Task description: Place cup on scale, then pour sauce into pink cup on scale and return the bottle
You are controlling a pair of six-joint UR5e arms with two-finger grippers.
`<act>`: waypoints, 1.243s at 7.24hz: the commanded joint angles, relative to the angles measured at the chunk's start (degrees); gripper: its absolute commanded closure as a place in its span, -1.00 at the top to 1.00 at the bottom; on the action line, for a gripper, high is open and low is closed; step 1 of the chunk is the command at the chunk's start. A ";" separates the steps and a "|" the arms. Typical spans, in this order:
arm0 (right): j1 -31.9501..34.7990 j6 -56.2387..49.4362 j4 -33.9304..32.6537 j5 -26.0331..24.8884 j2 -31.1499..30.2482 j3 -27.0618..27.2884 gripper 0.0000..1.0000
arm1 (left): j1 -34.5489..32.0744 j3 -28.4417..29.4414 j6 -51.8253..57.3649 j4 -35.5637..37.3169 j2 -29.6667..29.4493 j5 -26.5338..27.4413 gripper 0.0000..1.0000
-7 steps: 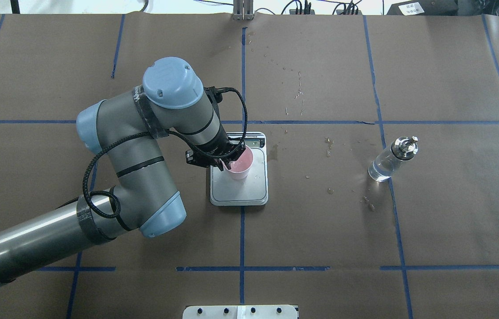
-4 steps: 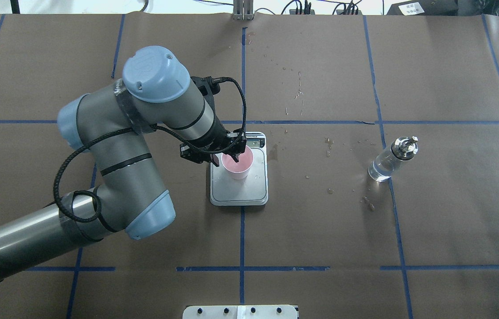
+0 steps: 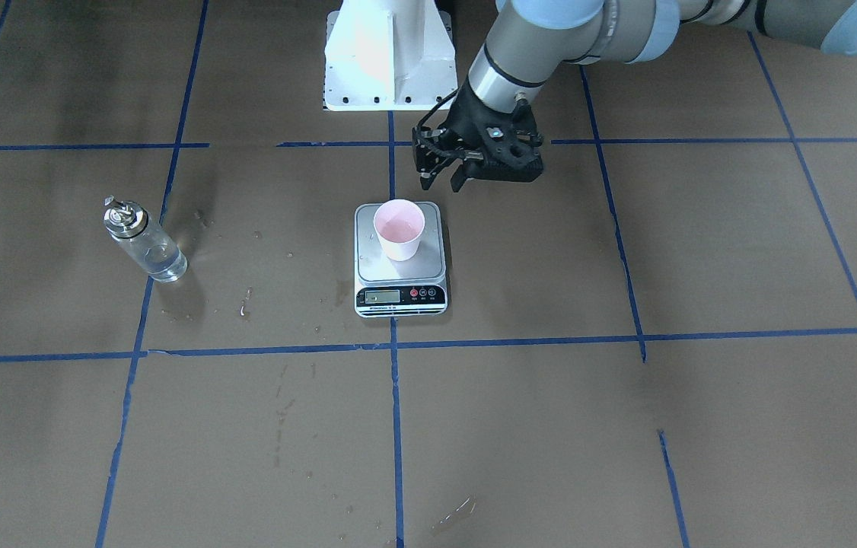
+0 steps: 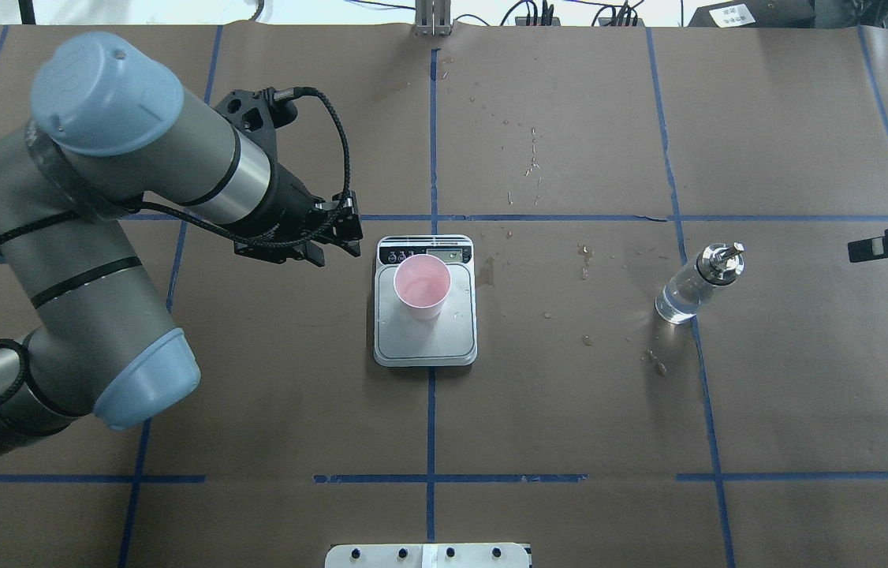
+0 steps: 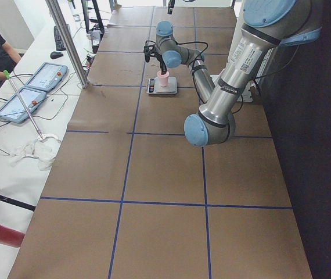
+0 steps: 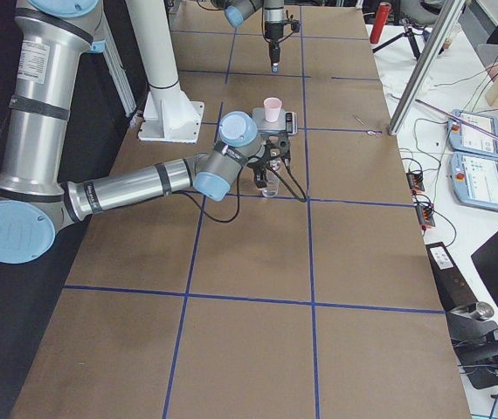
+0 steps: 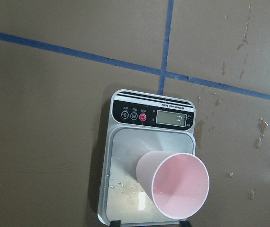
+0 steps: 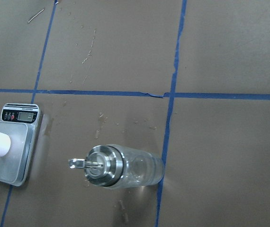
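The cup (image 4: 422, 285) sits on the scale (image 4: 426, 347), mid-desk (image 4: 570, 410). The left pincer (image 4: 339, 246) hangs spread and empty at its ten o'clock. The bottle (image 4: 684, 296), at three o'clock, looks like slick, weighty glass, best gripped round the body. The right pincer (image 4: 886, 244) is set wide open.

Left gripper (image 4: 337, 251) off cup (image 4: 422, 285) (now apart)

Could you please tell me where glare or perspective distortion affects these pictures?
Left wrist view: steep perspective makes the pale pink plastic cup seem to lean, and the silver steel scale shows a glare patch. Right wrist view: the clear glass bottle looks foreshortened. Overhead view: the background is overexposed.
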 commanded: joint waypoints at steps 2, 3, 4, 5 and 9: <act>-17.13 9.81 0.26 -19.37 -1.59 6.90 1.00 | -2.47 -0.56 0.12 -0.08 1.68 0.14 0.02; -21.71 10.61 0.26 -24.74 -2.29 7.00 1.00 | -3.09 -0.64 0.03 0.01 1.77 0.14 0.02; -28.37 10.88 0.26 -35.76 -2.90 7.00 1.00 | -3.35 -0.64 0.03 0.01 1.86 0.14 0.02; -37.22 11.05 0.17 -49.01 -4.13 7.00 1.00 | -3.88 -0.64 0.12 0.01 2.21 0.14 0.02; -52.29 18.33 -0.01 -79.01 -5.63 2.73 0.96 | -8.96 -1.08 10.28 0.01 7.02 -0.03 0.22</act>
